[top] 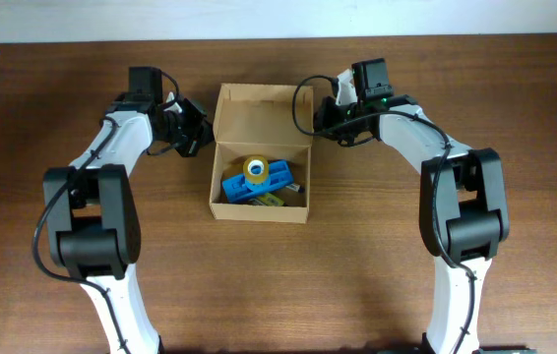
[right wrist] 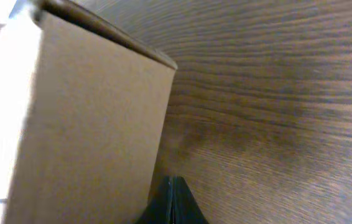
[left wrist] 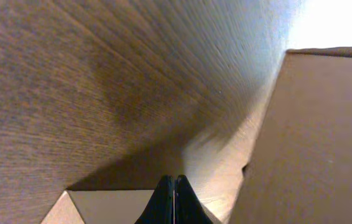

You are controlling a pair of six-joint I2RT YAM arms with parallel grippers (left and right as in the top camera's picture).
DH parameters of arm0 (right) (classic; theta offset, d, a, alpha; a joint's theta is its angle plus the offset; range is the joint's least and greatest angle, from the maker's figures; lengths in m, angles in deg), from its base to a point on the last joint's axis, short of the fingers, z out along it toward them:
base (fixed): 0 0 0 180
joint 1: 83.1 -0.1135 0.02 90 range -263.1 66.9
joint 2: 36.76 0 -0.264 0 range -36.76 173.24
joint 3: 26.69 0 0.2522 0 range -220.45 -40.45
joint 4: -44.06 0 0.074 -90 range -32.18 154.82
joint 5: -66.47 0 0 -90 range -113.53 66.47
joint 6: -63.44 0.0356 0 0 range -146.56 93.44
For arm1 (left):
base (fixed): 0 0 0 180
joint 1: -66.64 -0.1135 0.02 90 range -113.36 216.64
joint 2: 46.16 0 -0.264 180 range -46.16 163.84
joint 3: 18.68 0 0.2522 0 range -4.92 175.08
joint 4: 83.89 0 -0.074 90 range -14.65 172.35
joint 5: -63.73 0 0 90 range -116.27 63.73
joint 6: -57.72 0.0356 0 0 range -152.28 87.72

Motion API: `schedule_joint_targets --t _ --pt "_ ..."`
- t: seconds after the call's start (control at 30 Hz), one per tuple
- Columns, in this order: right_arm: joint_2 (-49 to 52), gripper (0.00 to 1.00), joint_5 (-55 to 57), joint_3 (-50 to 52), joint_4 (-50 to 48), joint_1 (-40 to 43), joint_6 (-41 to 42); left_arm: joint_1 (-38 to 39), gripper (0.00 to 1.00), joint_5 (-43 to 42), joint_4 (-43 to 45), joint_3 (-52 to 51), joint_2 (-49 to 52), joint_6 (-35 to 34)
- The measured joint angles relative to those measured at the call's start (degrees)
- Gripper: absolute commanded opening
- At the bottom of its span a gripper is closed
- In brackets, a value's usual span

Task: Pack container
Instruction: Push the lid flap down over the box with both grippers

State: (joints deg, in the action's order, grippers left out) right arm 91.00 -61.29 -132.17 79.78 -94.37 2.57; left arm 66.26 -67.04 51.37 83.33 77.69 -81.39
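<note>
The container [top: 259, 113] is a tan cardboard box in the middle of the table, its flap lid open and standing up at the back. Inside lie a blue object [top: 259, 182], a yellow tape roll [top: 255, 168] and a small yellow item. My left gripper [top: 198, 135] is shut, close beside the lid's left edge. In the left wrist view its fingertips [left wrist: 173, 186] are pressed together, with the box wall [left wrist: 313, 143] to the right. My right gripper [top: 322, 122] is shut beside the lid's right edge. Its fingertips [right wrist: 171, 186] are at the foot of the box wall [right wrist: 89, 124].
The brown wooden table [top: 377, 265] stretches around the box. A white wall strip [top: 278, 18] runs along the far edge. A small tan flap [left wrist: 114, 204] shows low beside the left fingers. Both arm bases stand at the near edge.
</note>
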Motion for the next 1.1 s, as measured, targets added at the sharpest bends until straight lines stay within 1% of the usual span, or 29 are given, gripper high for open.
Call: schedule_joint_targets --t 0.23,0.47,0.6,0.83,0.97,1.1 --pt "0.00 0.04 -1.64 0.00 -0.72 0.02 -6.32 -0.09 0.02 -1.46 0.00 0.52 0.15 6.95" --pt "-0.83 0.04 -3.34 0.00 -4.37 0.02 -11.21 -0.11 0.02 -2.67 -0.37 4.74 0.46 13.88" --pt "-2.73 0.04 -4.20 0.00 -5.51 0.04 -12.92 -0.13 0.02 -3.23 -3.41 9.20 0.46 17.59" --pt "-7.17 0.03 -5.29 0.00 -5.53 0.09 -15.69 -0.17 0.02 -4.28 -12.46 16.20 0.46 24.70" --pt "-8.85 0.03 -5.27 0.00 -5.55 0.09 -16.92 -0.17 0.02 -4.28 -14.82 17.11 0.46 27.54" --pt "-9.31 0.04 -4.98 0.00 -5.53 0.09 -17.55 -0.11 0.02 -4.24 -15.30 17.11 0.46 29.49"
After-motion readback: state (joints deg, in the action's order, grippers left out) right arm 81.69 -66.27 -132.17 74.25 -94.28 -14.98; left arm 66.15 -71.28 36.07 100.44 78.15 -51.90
